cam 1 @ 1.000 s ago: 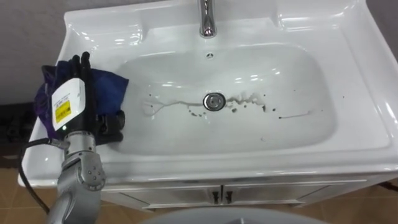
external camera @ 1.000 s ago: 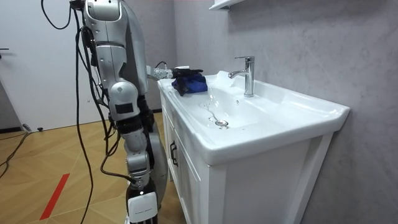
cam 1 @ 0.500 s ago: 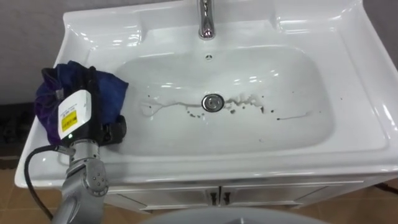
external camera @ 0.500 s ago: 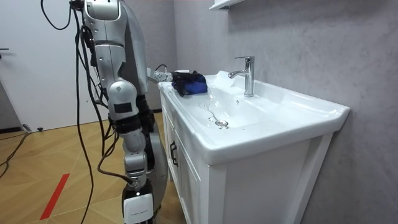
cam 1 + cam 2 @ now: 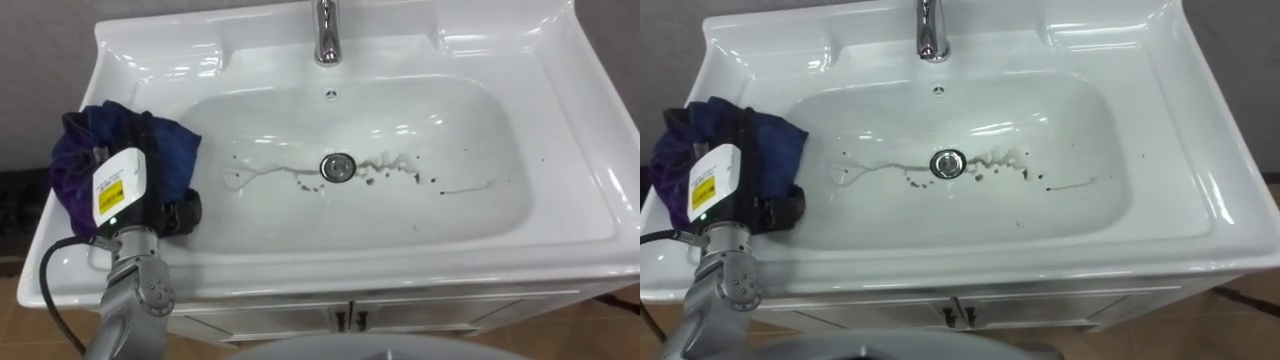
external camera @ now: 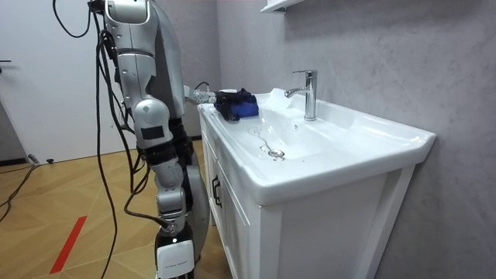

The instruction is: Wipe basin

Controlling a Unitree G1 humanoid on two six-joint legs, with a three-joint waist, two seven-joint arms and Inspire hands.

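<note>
**Basin still dirty, cloth still on the ledge**

The basin (image 5: 560, 150) is white and glossy. A thin wet trail and dark specks (image 5: 400, 172) lie either side of the drain (image 5: 338, 166), same as a second ago. The dark blue cloth (image 5: 100, 140) sits bunched on the left ledge, outside the bowl. My left hand (image 5: 120, 190) has lowered a little onto it. Whether I grip the cloth or merely rest on it, I cannot tell. I judge wiping has not begun.
</note>
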